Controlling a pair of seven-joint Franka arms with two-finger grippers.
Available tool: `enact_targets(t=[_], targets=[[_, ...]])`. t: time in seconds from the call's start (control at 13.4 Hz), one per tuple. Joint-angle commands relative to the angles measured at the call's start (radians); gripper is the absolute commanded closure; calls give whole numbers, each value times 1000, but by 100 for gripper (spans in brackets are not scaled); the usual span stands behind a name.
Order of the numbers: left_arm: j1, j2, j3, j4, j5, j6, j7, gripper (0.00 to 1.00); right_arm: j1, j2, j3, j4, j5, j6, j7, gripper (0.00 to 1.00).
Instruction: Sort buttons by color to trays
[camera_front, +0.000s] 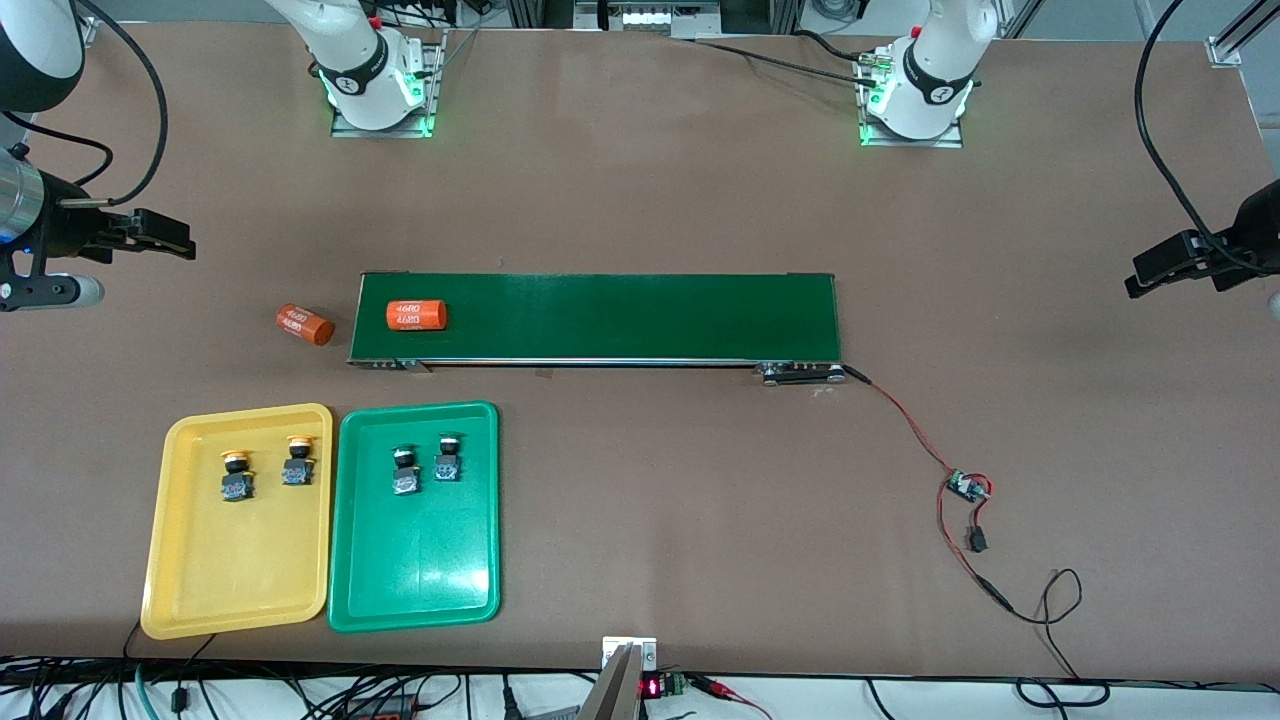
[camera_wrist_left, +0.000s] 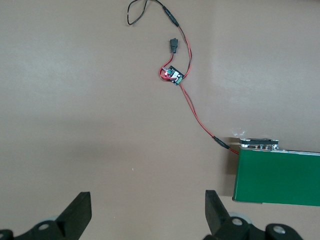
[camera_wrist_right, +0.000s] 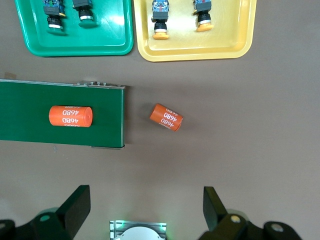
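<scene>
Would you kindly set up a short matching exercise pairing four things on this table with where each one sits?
Things:
1. yellow-capped buttons
2. green-capped buttons
3. one orange cylinder
4. other orange cylinder

Places:
A. on the bare table beside the conveyor belt
B. in the green tray
C. on the conveyor belt
D. in the yellow tray

Pairs: 1-D, 2-B, 3-C, 4-A

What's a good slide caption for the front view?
Sorted: two yellow-capped buttons in the yellow tray, two green-capped buttons in the green tray; both arms wait aside.
</scene>
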Motion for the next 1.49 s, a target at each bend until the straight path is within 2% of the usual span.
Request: enact_targets(t=[0.0,0.45,1.42], targets=[[7,-16,-2,-15,-28,12,6,0,-9,-19,7,-25,16,15,9,0],[4,-16,-2,-10,-29,11,6,0,-3,-19,13,-25,53,27,4,0],[0,11,-2,3,-28,3,5,0,20,-18,16,-25,59,40,4,0]])
